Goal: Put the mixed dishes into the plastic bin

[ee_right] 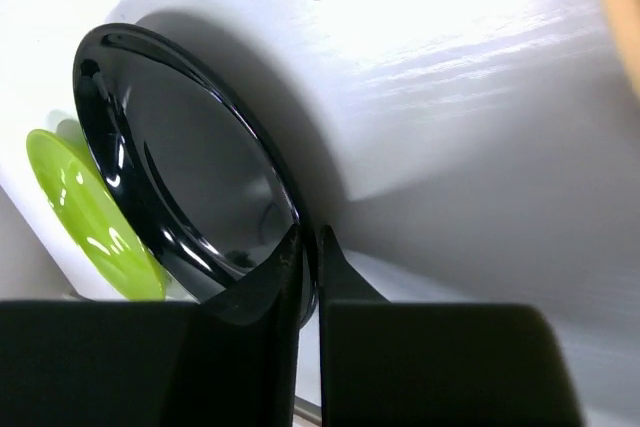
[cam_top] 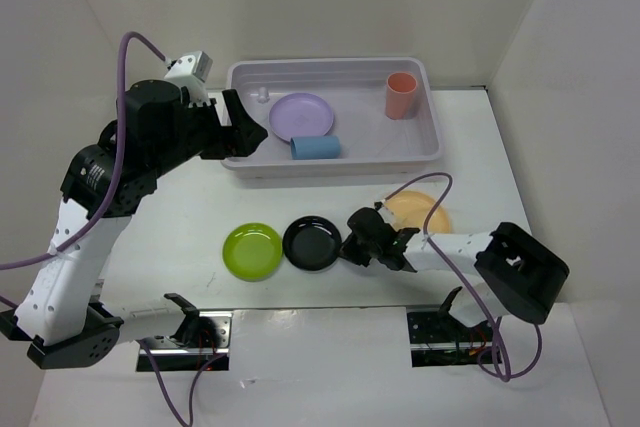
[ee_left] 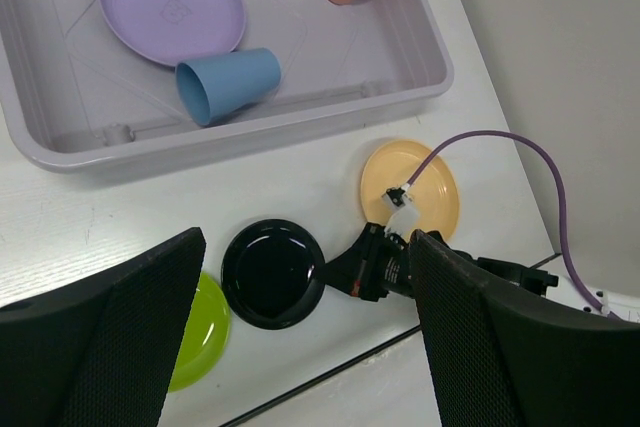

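Grey plastic, the bin (cam_top: 330, 67), is seen from above at the far side of the table (cam_top: 480, 147), and three dishes are already held in it. The lavender plate (cam_top: 301, 116) lies flat, the blue cup (cam_top: 316, 147) is on its side just beside that plate, and the red cup (cam_top: 402, 95) stands upright towards the far right corner. Three plates are left on the table in front of the bin: the green plate (cam_top: 252, 250), the black plate (cam_top: 312, 243) just beside it, and the orange plate (cam_top: 425, 209) further right. The left gripper (cam_top: 245, 125) is held over the bin's near left corner. The right gripper (cam_top: 352, 244) is set low at the black plate's right edge.

From the left wrist, the left jaws are seen spread wide with nothing between them. The filled bin and the three outstanding plates are shown below.

From the right wrist, the right jaws are seen drawn almost together on the black plate's rim, its thin edge pinched between them. Whether the plate is lifted off the table cannot be told. The green plate is glimpsed beyond it.

Half of the task is judged done — three dishes in, three out — and the black plate is taken to be the one in hand.
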You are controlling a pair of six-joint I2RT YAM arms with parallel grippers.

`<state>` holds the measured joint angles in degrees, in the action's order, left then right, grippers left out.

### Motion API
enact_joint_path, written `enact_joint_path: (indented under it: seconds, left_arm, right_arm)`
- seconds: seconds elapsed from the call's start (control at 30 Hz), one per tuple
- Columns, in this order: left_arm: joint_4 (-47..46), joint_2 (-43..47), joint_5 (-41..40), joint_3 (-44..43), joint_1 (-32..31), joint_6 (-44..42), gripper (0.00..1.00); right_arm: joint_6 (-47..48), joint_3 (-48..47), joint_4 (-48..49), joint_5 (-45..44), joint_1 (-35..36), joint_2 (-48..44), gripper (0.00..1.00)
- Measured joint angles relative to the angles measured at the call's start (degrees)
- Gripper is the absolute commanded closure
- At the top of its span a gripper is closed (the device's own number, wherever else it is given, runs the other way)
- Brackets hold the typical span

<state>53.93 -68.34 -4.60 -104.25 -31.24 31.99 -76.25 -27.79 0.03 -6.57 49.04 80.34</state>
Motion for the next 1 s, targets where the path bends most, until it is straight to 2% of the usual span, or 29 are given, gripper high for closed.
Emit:
enact_joint_path:
  seconds: [0.2, 0.5, 0.73, 0.87, 1.0]
  left_arm:
    - [0.0, 0.0, 0.0, 0.0, 0.0, 0.0, 0.11]
    - [-0.2, -0.2, 0.2, 0.0, 0.0, 1.2, 0.11]
    - [-1.1, -1.1, 1.2, 0.3, 0.0, 1.3, 0.11]
    - [-1.8, -1.2, 1.7, 1.2, 0.0, 1.3, 0.11]
    - [-1.7, -1.2, 2.1, 2.1, 0.0, 1.3, 0.11]
  right_arm:
    - [0.1, -0.8, -1.4, -0.7, 0.7, -0.5, 1.00]
    - [3.7, -7.2, -25.7, -6.4, 1.3, -18.6, 1.00]
    - [6.8, -13.7, -35.6, -6.7, 0.5, -29.5, 1.00]
    - [10.9, -19.6, -36.3, -6.3, -5.8, -31.4, 1.00]
    - [17.4, -24.7, -33.2, -3.0, -20.2, -27.5, 1.00]
